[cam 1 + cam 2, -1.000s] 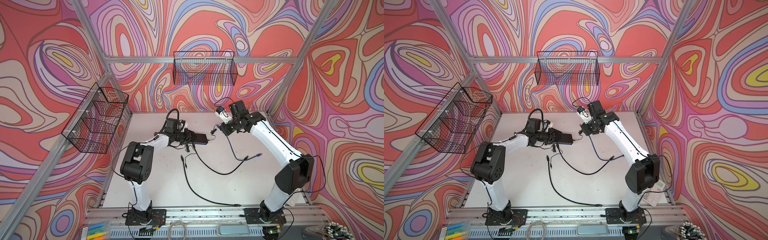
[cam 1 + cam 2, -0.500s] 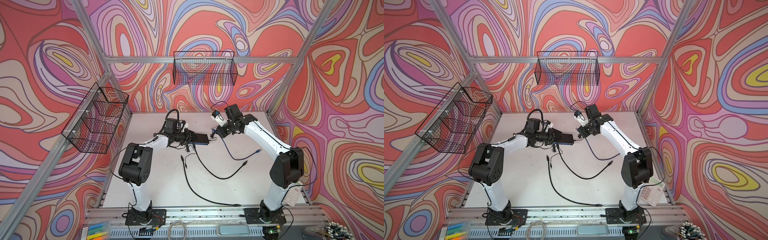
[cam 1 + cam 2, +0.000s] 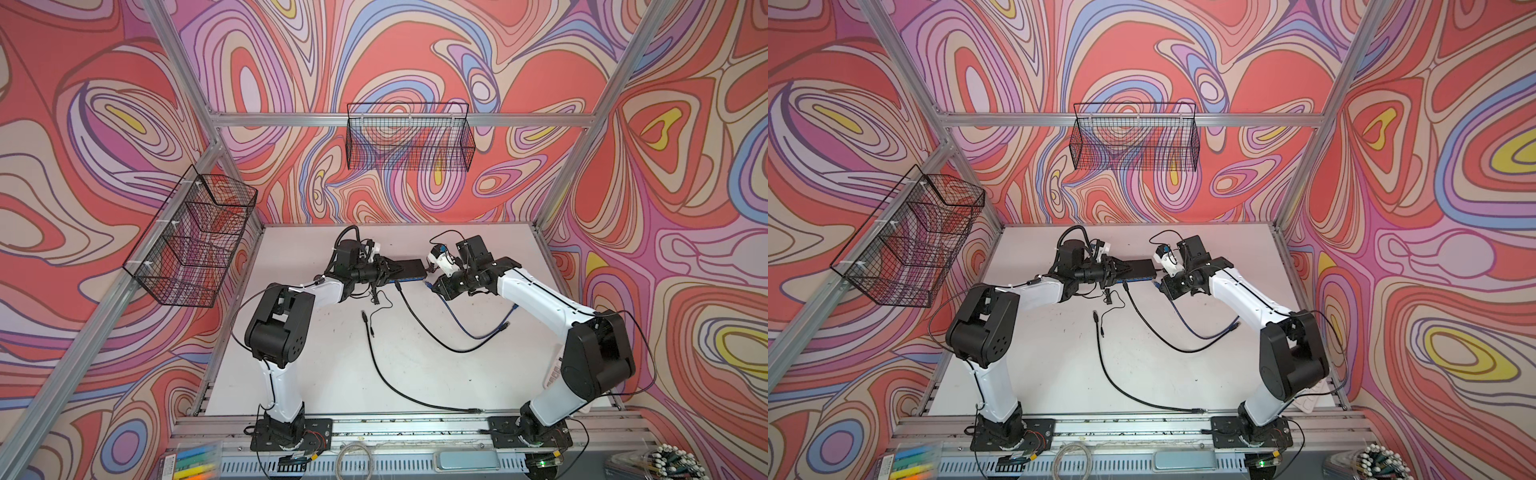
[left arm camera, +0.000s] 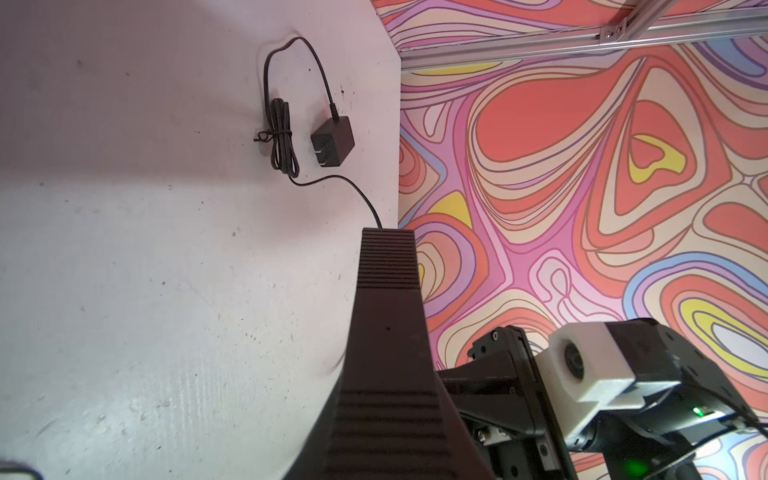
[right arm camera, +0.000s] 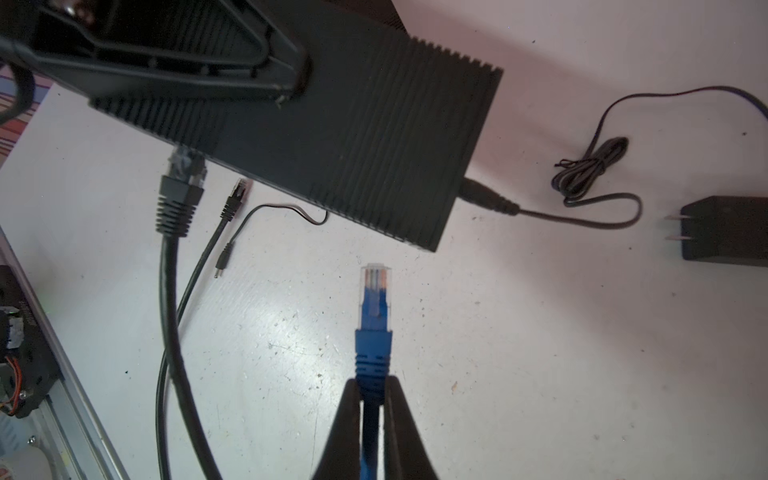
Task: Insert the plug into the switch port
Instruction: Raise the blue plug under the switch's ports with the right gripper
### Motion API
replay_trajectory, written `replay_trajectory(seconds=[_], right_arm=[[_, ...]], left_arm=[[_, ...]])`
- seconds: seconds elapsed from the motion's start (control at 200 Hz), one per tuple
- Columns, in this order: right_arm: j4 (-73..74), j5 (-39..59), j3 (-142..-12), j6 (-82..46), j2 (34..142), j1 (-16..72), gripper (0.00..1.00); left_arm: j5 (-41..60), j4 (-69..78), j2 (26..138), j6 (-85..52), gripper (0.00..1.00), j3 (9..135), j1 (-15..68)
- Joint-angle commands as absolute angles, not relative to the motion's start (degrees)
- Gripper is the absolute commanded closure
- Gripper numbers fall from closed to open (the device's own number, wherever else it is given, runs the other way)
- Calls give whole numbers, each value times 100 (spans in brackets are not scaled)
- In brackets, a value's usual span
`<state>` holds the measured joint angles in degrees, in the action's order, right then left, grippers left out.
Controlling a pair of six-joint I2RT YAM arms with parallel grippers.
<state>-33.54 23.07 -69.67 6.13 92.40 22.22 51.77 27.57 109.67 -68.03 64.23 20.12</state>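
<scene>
The switch (image 3: 409, 268) (image 3: 1140, 266) is a flat black ribbed box, held off the white table at its left end by my left gripper (image 3: 390, 272) (image 3: 1121, 270), which is shut on it. In the left wrist view the dark ribbed shape is the switch itself. My right gripper (image 5: 371, 388) (image 3: 432, 286) (image 3: 1160, 286) is shut on a blue cable just behind its plug (image 5: 374, 299) (image 3: 427, 283). The plug's clear tip points at the switch (image 5: 353, 137) near its right end, a short gap away. The ports are hidden.
A black network cable (image 5: 178, 199) (image 3: 397, 284) is plugged into the switch farther left. A second black cable (image 3: 374, 357) lies loose on the table. The switch's power lead runs to a black adapter (image 4: 332, 139) (image 5: 723, 232). Wire baskets (image 3: 409, 137) (image 3: 191, 241) hang on the walls.
My right arm has moved left and down with the blue plug, closing on the switch's right end. The left arm and the switch have moved slightly to the right.
</scene>
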Motion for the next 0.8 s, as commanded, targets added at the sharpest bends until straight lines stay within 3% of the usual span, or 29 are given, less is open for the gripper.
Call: replay_trajectory(seconds=[0.0, 0.27, 0.791], right_arm=[[-2754, 2584, -6629, 254, 9010, 2262, 100], [-1899, 2462, -6229, -154, 8703, 2426, 100], [-1670, 2305, -6269, -368, 8930, 2618, 100]], left_arm=[[5049, 3264, 11082, -6983, 95, 6475, 2074], [4582, 3568, 11035, -7257, 95, 6229, 2192], [3960, 4485, 11186, -7943, 95, 5921, 2448]])
